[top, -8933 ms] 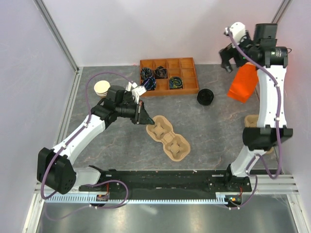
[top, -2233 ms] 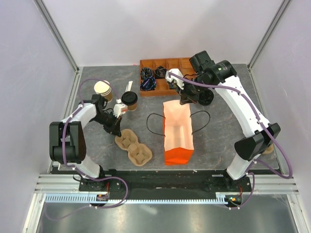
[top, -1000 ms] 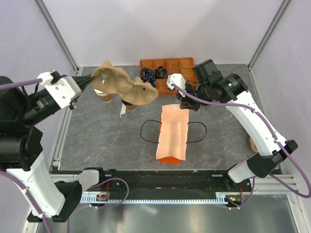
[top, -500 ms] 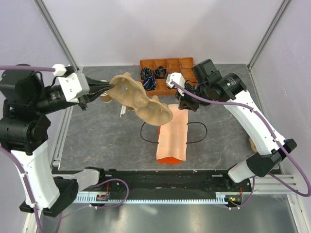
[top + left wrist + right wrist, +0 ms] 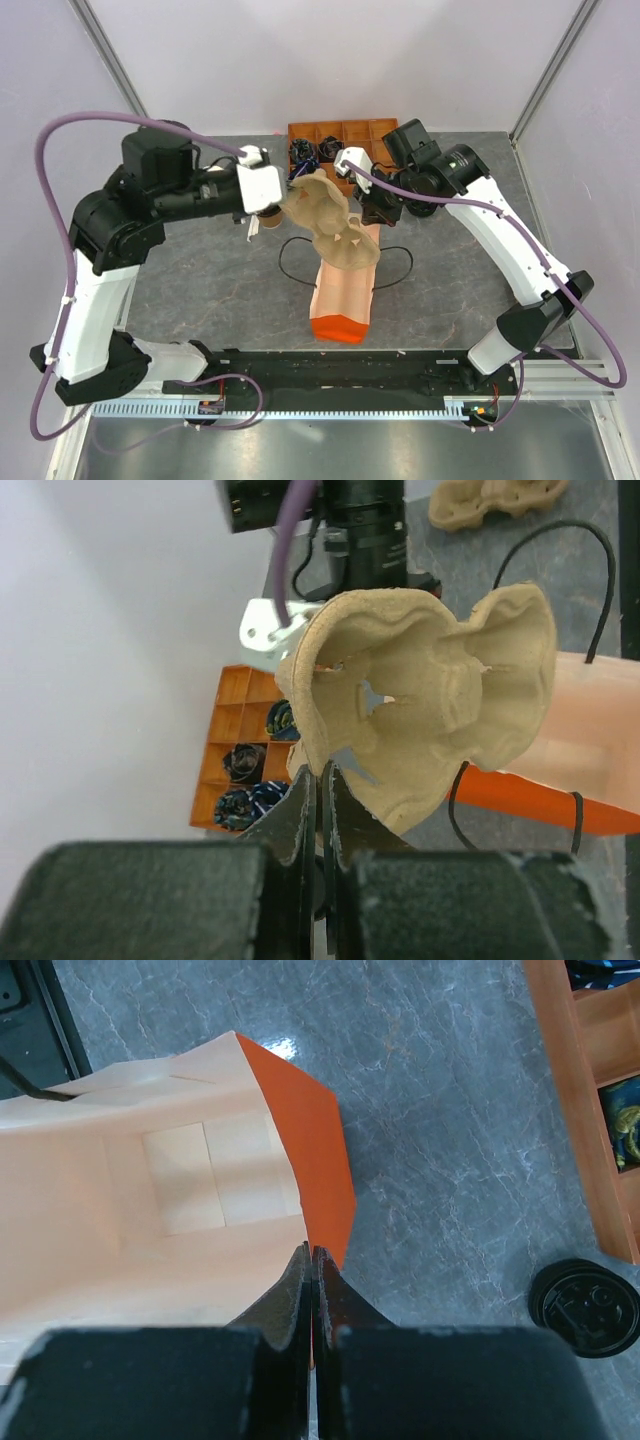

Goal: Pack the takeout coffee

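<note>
Coffee point(image 5: 263, 221) sits on the tabletop point(image 5: 200, 285), mostly hidden under the left hand point(image 5: 322, 780) — only a sliver shows. That hand is clenched on the edge of a pulp carrier point(image 5: 430, 695), held tilted in the air above the orange bag point(image 5: 340, 295). The right hand point(image 5: 310, 1255) pinches the bag's rim — the bag lies flat.

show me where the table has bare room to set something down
Bare table lies left of the orange bag, and right of it toward the right arm's base. Crowded at the back: wooden tray, cup carrier, left gripper and right gripper around the bag's mouth.
</note>
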Action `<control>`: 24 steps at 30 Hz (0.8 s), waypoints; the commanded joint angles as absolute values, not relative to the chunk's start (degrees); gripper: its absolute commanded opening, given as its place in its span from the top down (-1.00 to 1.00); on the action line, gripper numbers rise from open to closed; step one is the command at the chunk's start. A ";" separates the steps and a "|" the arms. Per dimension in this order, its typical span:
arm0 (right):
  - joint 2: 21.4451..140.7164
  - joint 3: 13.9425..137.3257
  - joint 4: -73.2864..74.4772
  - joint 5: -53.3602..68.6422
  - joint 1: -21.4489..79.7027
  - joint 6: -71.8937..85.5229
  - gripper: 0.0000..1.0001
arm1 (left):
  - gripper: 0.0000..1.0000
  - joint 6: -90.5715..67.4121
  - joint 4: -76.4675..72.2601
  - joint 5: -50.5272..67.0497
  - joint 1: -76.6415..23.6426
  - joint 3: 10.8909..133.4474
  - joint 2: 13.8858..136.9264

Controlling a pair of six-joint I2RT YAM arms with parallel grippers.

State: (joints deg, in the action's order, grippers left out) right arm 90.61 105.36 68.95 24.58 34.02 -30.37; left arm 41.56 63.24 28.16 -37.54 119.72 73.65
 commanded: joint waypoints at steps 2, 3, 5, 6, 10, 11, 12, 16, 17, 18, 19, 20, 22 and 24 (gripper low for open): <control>90.97 109.07 67.50 26.19 34.19 -28.04 1.00 | 0.96 50.53 62.23 11.79 -46.83 118.31 72.95; 90.88 109.16 67.41 26.45 34.19 -27.86 1.00 | 0.96 51.23 62.05 10.91 -47.37 116.82 72.60; 90.62 109.42 67.41 26.54 34.19 -27.42 1.00 | 0.96 52.47 61.88 7.92 -49.90 115.76 71.90; 90.62 110.03 67.33 26.46 34.19 -27.16 1.00 | 0.96 52.73 61.96 6.43 -50.97 115.40 71.89; 90.44 110.83 67.76 26.89 34.19 -26.72 1.00 | 0.96 54.40 62.05 0.80 -54.40 113.30 71.80; 90.35 110.83 67.68 26.89 34.28 -26.54 1.00 | 0.96 54.67 62.05 0.18 -55.97 112.94 71.81; 90.35 110.83 67.85 26.98 34.36 -26.46 1.00 | 0.96 54.84 62.05 -2.00 -57.12 111.90 71.81; 90.35 111.44 68.38 27.68 34.54 -25.66 1.00 | 0.96 55.98 62.40 -8.16 -63.44 109.52 72.42; 90.35 111.62 68.55 27.86 34.72 -25.66 1.00 | 0.96 56.60 63.19 -9.48 -66.07 109.08 73.20; 90.26 111.97 68.99 28.04 34.89 -26.01 1.00 | 0.96 57.04 63.80 -11.75 -67.40 108.38 73.47; 90.18 112.15 69.17 28.39 35.15 -26.28 1.00 | 0.96 57.39 64.33 -12.56 -68.46 108.11 73.91; 90.09 112.32 69.43 28.30 35.42 -26.54 1.00 | 0.96 57.57 65.29 -13.35 -70.21 108.02 74.26; 89.48 112.41 69.61 27.86 36.29 -27.24 1.00 | 0.96 58.18 65.83 -15.02 -71.01 107.75 75.49; 89.03 112.41 69.61 27.07 36.82 -28.03 1.00 | 0.96 58.53 66.44 -16.25 -71.45 107.84 76.72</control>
